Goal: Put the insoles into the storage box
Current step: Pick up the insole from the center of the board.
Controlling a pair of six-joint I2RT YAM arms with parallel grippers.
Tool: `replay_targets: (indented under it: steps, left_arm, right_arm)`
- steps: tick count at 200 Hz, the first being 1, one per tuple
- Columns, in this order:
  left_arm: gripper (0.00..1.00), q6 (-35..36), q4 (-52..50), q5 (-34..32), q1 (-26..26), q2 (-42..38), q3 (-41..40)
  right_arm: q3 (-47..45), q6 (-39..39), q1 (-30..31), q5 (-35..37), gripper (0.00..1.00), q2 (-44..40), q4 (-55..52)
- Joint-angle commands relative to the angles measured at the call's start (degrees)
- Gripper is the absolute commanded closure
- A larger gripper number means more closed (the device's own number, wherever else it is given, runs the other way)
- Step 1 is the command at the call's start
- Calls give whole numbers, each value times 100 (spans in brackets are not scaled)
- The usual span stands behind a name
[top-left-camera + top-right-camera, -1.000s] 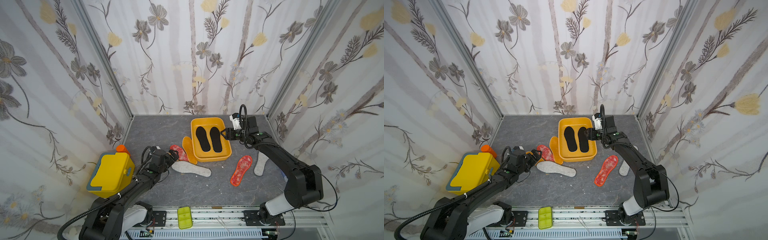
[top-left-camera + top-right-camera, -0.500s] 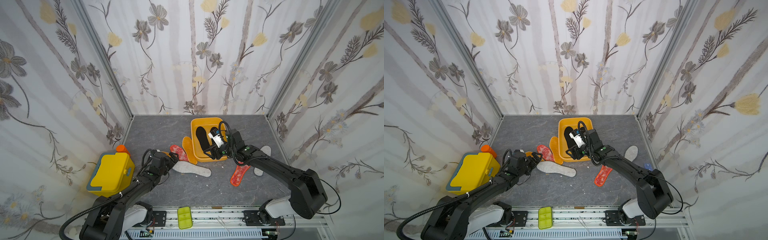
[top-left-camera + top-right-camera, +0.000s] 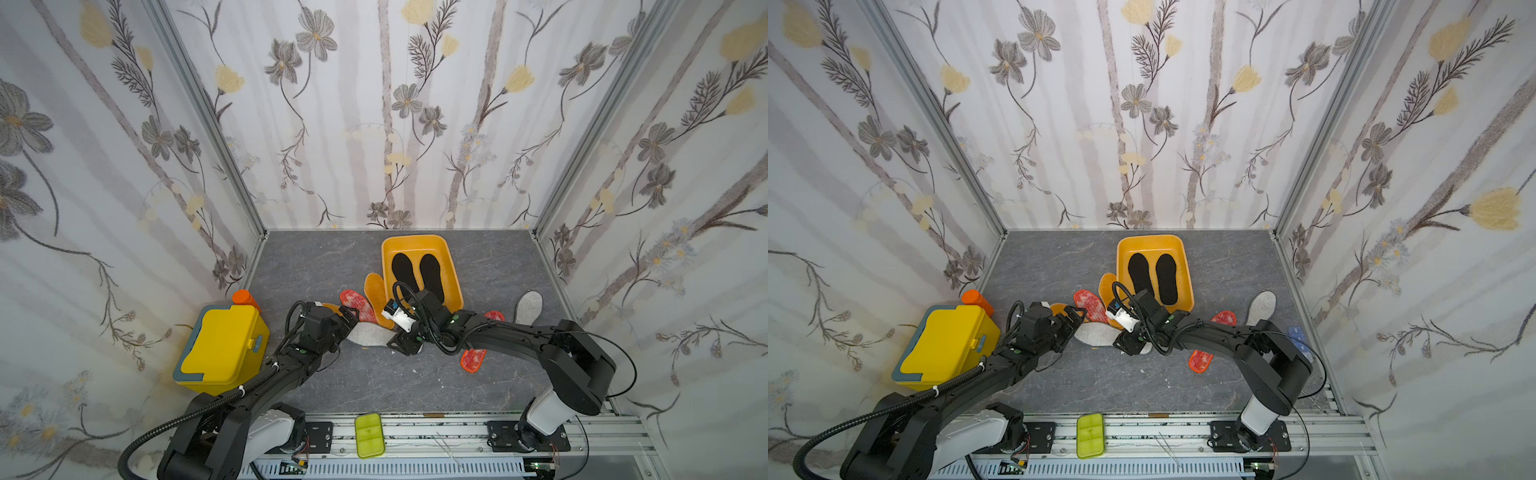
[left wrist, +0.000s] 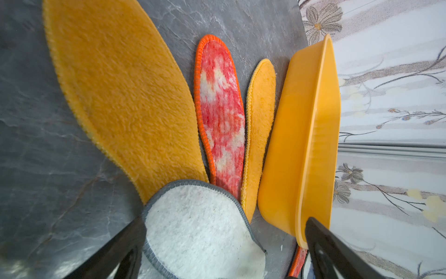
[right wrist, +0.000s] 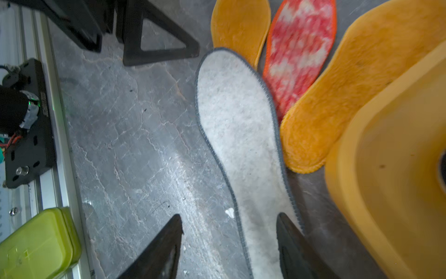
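Note:
The storage box (image 3: 415,239) stands at the back with two black insoles (image 3: 417,272) lying inside. Fanned out to its left are an orange-yellow insole (image 4: 259,125), a red-orange speckled one (image 4: 222,116) and a second orange-yellow one (image 4: 125,96). A grey-white insole (image 3: 368,334) lies flat in front of them. My left gripper (image 4: 225,221) is open over one end of it. My right gripper (image 5: 229,215) is open over the other end, one finger above the felt and one above the floor. Another grey-white insole (image 3: 528,306) and a red-orange one (image 3: 473,360) lie to the right.
A yellow lidded box (image 3: 222,349) with an orange-capped bottle (image 3: 245,298) behind it stands at the left. A lime-green tray (image 3: 369,434) rests on the front rail. The right arm (image 3: 519,336) stretches over the red-orange insole. Patterned walls enclose three sides.
My right arm has swung from the box's right side, across its front, down to the grey-white insole on the floor, and its jaws have narrowed slightly. The left arm has barely moved.

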Motion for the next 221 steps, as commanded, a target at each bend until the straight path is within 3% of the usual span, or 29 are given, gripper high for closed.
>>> replay_targets:
  steps: [1, 174, 221]
  left_arm:
    - [0, -59, 112, 6, -4, -46, -14]
    - [0, 56, -139, -140, 83, -364, -69]
    - [0, 64, -125, -103, 128, -370, -55]
  right_arm:
    - [-5, -209, 77, 301, 38, 202, 170]
    - [154, -583, 526, 1359, 43, 963, 381]
    - [108, -550, 557, 1414, 55, 1165, 425]
